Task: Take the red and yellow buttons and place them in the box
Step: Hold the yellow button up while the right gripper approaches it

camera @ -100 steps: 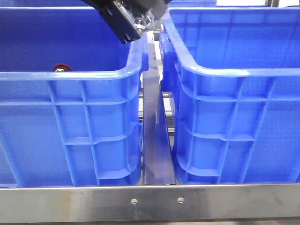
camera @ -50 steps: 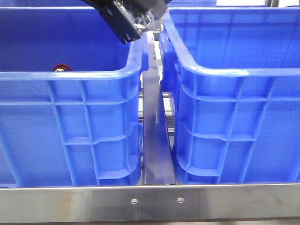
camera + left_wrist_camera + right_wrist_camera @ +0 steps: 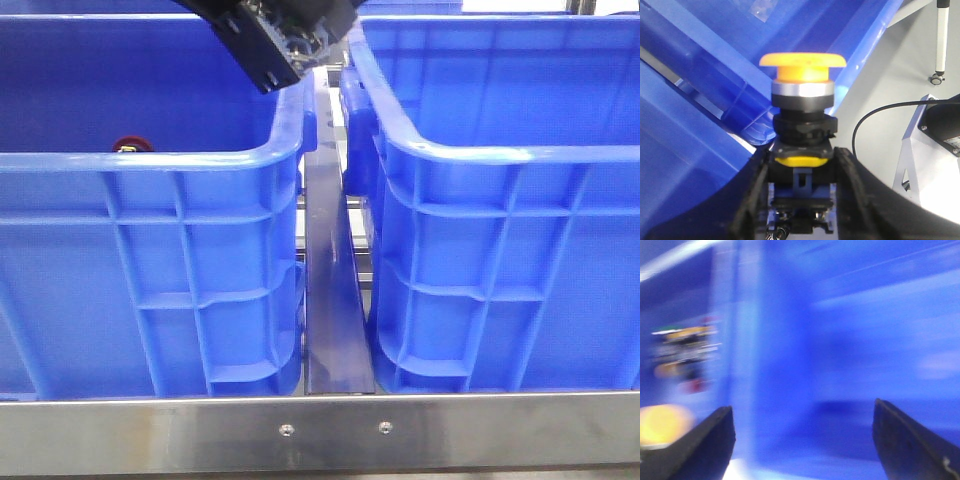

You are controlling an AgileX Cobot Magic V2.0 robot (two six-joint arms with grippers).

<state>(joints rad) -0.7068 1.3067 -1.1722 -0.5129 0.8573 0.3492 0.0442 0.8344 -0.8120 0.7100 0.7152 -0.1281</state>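
A: Why is the left gripper (image 3: 801, 200) carrying the yellow domed push button with its silver collar (image 3: 802, 82) upright like that?

B: Its fingers are clamping the black body, leaving the cap free for dropping into the deep blue ribbed plastic crate (image 3: 150, 160).

A: And the right gripper (image 3: 802, 440)?

B: Gaping wide, grasping nothing. Farther in, the dark red button (image 3: 128, 145) is already lying inside the crate.

No legible text, labels, numbers or signs in any view.

Front camera low, facing crates (image 3: 150, 160); right wrist view perhaps inside one.
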